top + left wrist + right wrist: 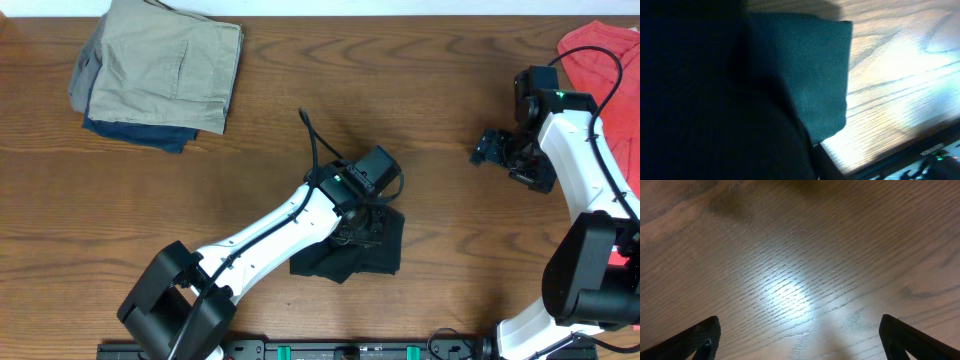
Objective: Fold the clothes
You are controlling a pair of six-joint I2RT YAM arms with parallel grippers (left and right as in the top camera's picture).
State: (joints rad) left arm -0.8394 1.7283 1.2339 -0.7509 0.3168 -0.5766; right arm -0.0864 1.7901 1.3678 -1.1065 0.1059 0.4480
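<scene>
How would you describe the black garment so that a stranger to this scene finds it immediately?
Take the wooden table and look at its front middle, under the left arm's end effector. There lies a black T-shirt, folded small. It is the only black cloth: the folded stack in the far left corner is khaki over navy, and the cloth at the far right is red.

Robot lab, wooden table (430, 90), two arms (280, 225)

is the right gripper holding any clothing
No, the right gripper stands open over the bare wooden table, with nothing held in it.
</scene>
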